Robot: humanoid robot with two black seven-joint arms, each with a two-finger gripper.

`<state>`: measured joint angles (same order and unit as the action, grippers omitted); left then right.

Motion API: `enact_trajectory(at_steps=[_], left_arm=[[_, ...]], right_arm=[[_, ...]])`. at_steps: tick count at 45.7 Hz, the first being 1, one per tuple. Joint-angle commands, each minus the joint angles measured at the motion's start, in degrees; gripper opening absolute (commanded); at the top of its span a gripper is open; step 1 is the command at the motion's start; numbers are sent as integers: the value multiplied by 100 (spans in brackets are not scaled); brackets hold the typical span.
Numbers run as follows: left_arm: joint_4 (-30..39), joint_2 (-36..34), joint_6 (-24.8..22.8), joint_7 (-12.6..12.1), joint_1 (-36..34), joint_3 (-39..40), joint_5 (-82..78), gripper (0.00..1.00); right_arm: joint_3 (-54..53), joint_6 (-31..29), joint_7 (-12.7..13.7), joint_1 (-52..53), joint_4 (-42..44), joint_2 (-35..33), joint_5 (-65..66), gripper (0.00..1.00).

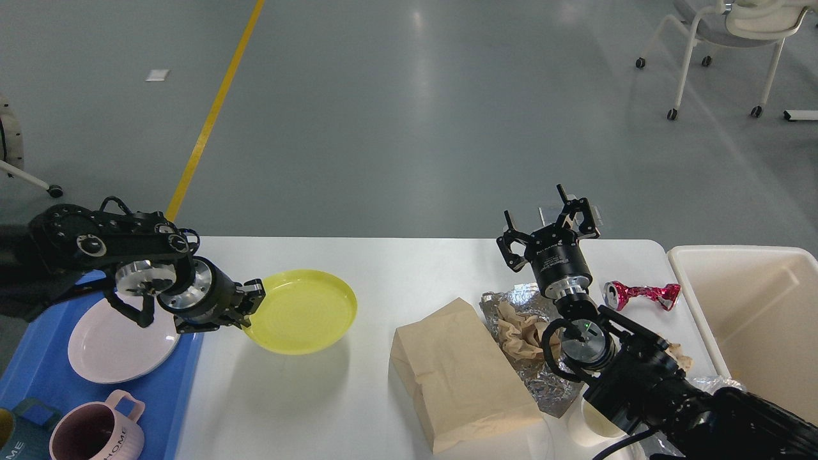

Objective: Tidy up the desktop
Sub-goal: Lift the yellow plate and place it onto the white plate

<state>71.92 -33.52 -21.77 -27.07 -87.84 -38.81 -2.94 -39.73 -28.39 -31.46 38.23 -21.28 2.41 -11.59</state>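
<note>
Left pincer [251, 305] clamped on yellow plate [303, 312] rim; right pincer [549, 220] agape, empty.

Both arms are showing matte black housings. Left arm [96, 246] is carrying silver machined rings at the wrist joints, round joint caps, and a thin black cable looping over the top. Left gripper [250, 303] is black with short blocky fingers. Right arm [639, 377] is showing a silver collar, a small green LED, white lettering on the wrist barrel, black cable loops. Right gripper [549, 223] is black with linked fingers.
</note>
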Motion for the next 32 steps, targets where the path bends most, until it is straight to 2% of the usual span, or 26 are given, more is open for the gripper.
enact_trajectory(at_steps=[1,7,16,23,32], left_arm=[[234,-603,-1205,-35,-777,-12,4,0],[234,-963,-2120,-237,-1691,-310,4,0],[234,-1280,-3114,-237,-3045,-978,4,0],[199,-1280,-3211,-237,-3450,-1330,4,0],[147,-1245,-2966,-237,-3091,-1585,-23,0]], right_arm=[[0,0,0,0,-8,-3,-1,100],[0,0,0,0,-8,5,-1,100],[0,0,0,0,-8,-3,-1,100],[0,0,0,0,1,-3,-1,100],[0,0,0,0,1,-3,-1,100]])
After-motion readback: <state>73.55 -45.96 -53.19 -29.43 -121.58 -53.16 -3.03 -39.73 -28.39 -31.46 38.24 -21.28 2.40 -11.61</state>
